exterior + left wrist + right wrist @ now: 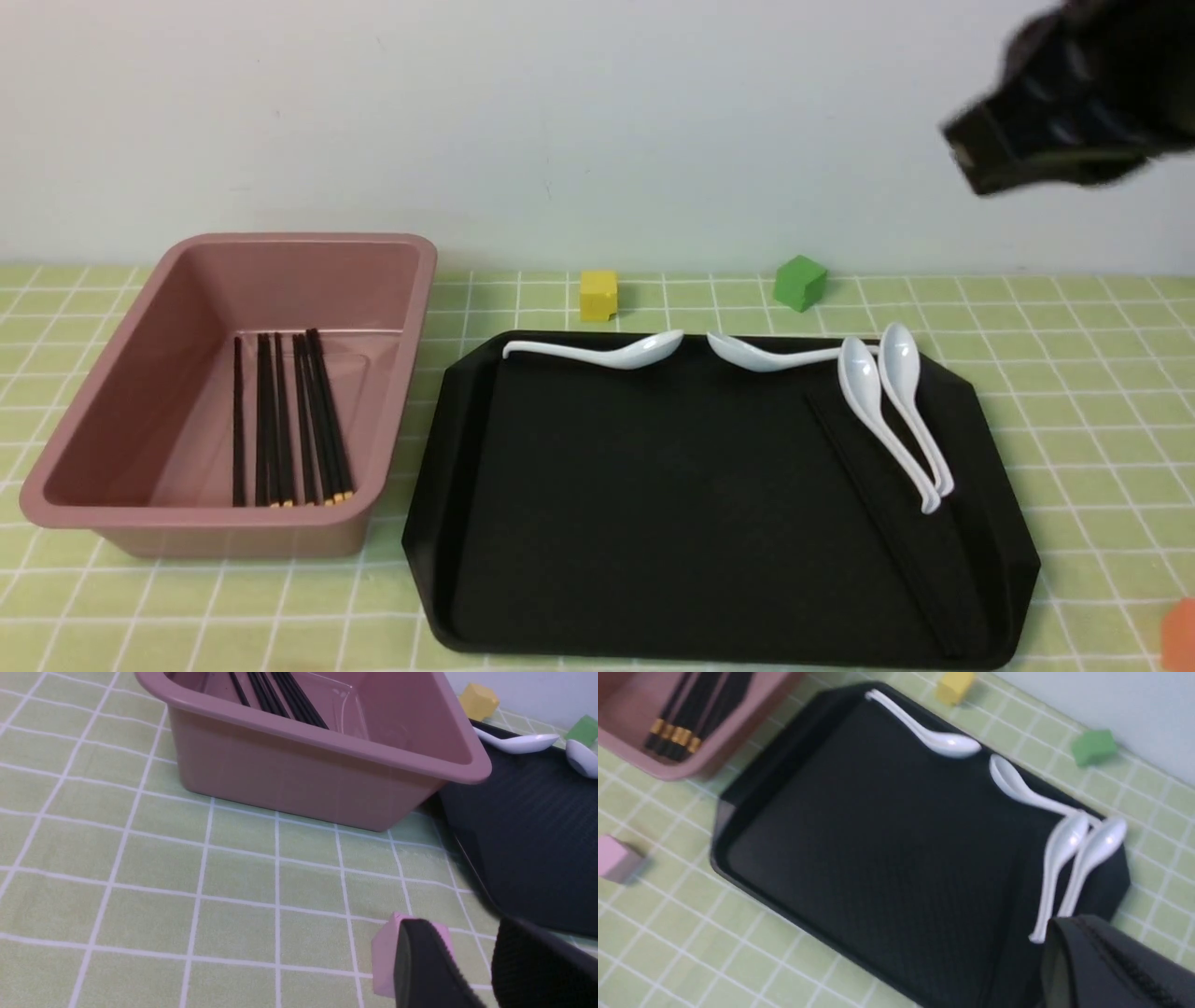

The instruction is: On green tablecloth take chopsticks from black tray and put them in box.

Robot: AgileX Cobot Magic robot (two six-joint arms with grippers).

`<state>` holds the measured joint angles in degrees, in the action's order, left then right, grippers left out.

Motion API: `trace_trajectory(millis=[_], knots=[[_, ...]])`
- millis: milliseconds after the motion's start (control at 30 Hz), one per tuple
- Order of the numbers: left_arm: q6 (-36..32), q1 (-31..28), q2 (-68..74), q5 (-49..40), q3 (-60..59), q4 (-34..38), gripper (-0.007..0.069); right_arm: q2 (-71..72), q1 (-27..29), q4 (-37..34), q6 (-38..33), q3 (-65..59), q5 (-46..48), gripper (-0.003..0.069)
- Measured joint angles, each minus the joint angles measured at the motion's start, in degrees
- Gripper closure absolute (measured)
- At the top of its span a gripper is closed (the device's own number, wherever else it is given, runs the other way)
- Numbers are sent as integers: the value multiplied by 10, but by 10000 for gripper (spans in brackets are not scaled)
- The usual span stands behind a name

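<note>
My right fingers [990, 159] are pressed together, empty, high above the matte black plastic tray [653, 523], so I'd spread them and descend square across the thin black chopsticks [885, 523] lying there beside the glossy white spoons [882, 411].

Chopsticks [289, 420] lie in the box [112, 411]; one pair [878, 513] on black tray [653, 504].

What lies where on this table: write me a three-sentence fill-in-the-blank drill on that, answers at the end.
The black tray holds ____ white spoons.
The bundle of chopsticks lies inside the ____ box.
Beyond the tray's far edge stand a yellow cube and a ____ cube.
Missing words: four; pink; green.
</note>
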<state>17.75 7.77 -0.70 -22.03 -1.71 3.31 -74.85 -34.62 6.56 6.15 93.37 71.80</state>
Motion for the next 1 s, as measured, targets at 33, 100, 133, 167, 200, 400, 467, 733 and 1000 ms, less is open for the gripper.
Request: trace_trajectory(millis=[33,100,133,167,200,400,467,733,1000], knots=[[0,0,0,0,0,0,386,30,0,8,10,-41,-1,658],[0,0,0,0,0,0,386,109,0,24,38,-158,-35,657],[0,0,0,0,0,0,386,147,0,31,49,-205,-63,657],[0,0,0,0,0,0,386,178,0,35,56,-234,-83,657],[0,0,0,0,0,0,386,226,0,41,71,-294,-127,656],[0,0,0,0,0,0,386,430,0,58,117,-593,-432,652],[0,0,0,0,0,0,386,477,0,62,126,-678,-532,650],[0,0,0,0,0,0,386,514,0,66,148,-772,-656,643],[0,0,0,0,0,0,386,514,0,67,149,-774,-663,636]])
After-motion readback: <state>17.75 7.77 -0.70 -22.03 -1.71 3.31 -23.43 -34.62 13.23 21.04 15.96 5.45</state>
